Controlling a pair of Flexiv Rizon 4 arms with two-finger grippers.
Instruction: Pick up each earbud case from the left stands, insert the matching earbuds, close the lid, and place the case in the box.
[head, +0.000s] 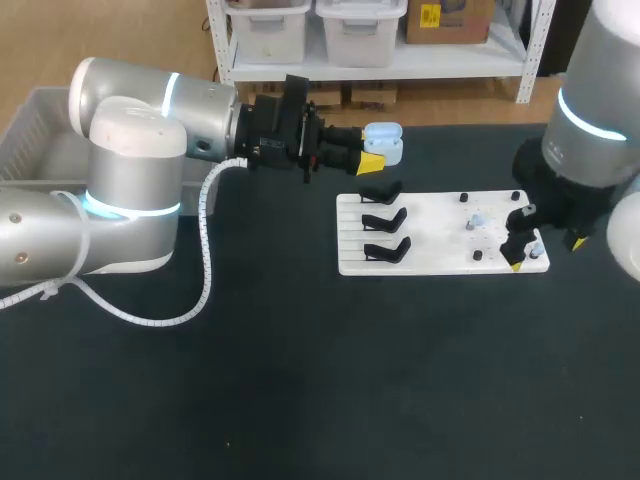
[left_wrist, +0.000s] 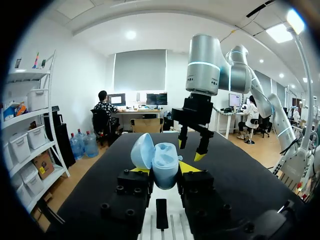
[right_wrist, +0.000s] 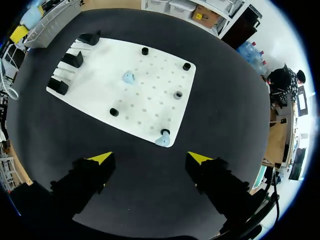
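Grips the open earbud case (head: 385, 141) in the left gripper (left_wrist: 165, 170) just past the board's (right_wrist: 150, 85) far left corner, hangs the right gripper (right_wrist: 150, 159) spread above the earbud (right_wrist: 162, 140) at the board's near right corner, and risks knocking it off its peg through an off-centre descent.

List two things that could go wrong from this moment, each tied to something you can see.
1. The left end effector holds the earbud case in the air, lid open; a slack grip could let it tilt or drop.
2. The right end effector hangs open above a small earbud at the white board's edge; a misaligned close might nudge it off the board.
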